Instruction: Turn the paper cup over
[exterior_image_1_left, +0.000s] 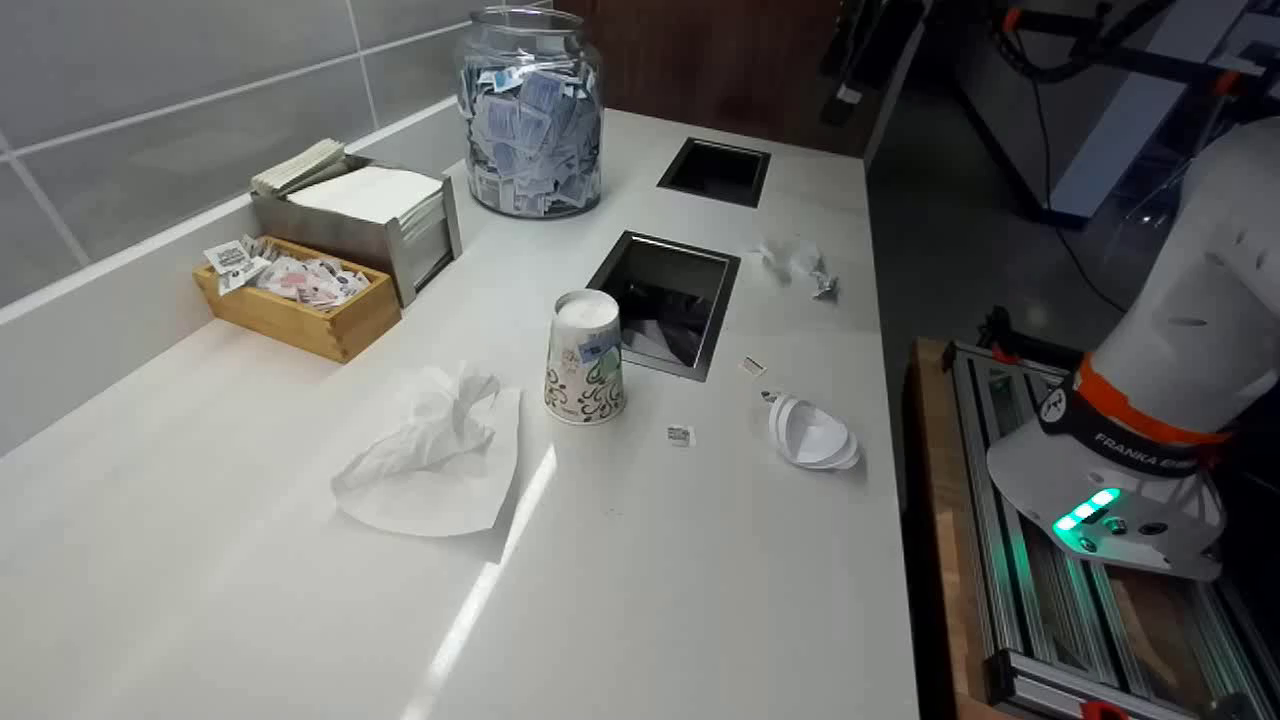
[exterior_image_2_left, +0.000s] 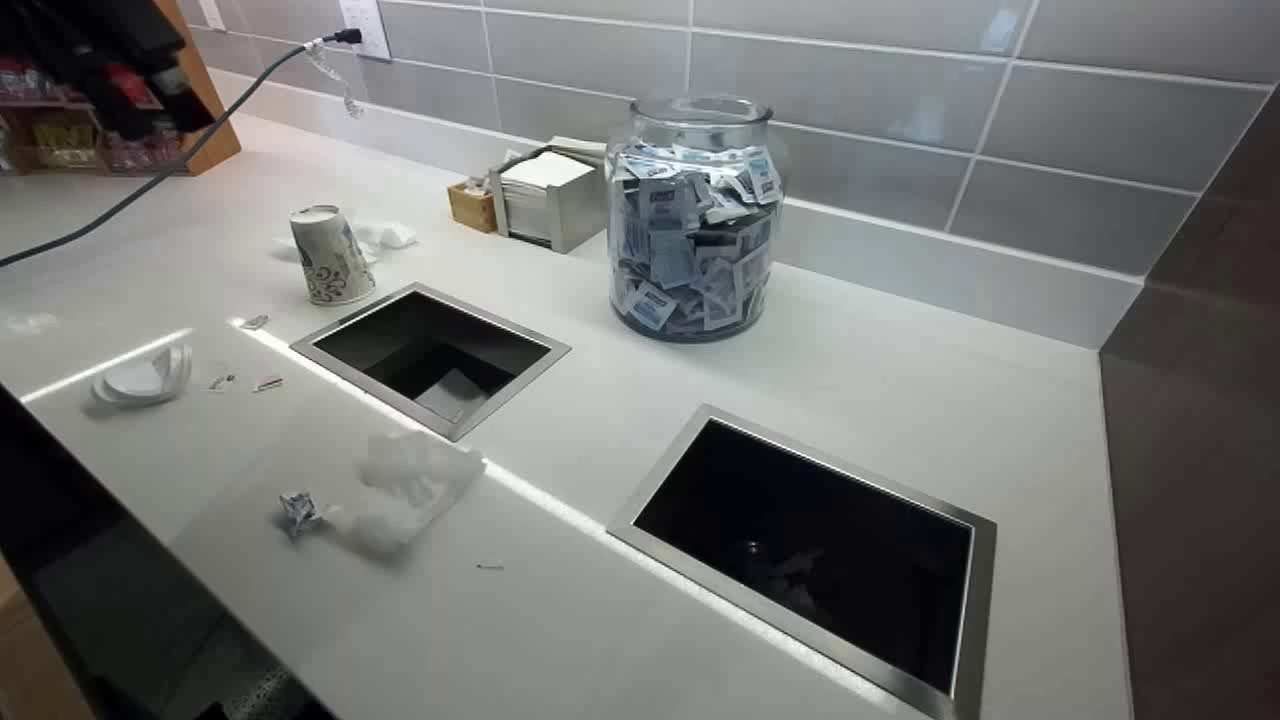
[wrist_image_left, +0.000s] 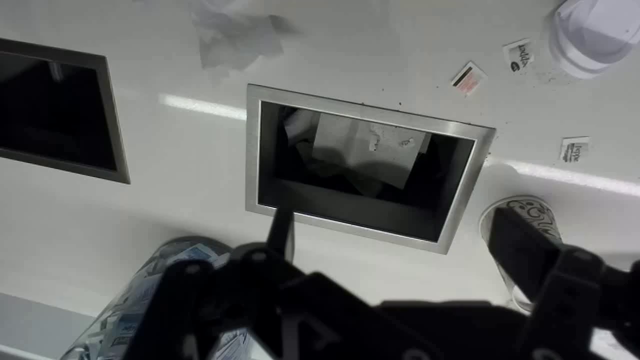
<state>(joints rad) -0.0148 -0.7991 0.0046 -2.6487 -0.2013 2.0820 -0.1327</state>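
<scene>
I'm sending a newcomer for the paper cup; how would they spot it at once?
On the white counter, go to the dark hole farther from the brown panel. The cup stands beside it, narrow end up. Unlike the crumpled tissue nearby, it has tapered sides printed with dark swirls.

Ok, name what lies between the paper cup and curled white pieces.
In all three views, a small packet lies between the paper cup and curled white pieces; others lie to one side.

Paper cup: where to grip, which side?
Probably grip the paper cup across its sides at mid-height, end effector level, coming from the robot base side, opposite the crumpled tissue. Cup stands upside down, narrow base up, wide rim down; level grip should allow rolling.
</scene>
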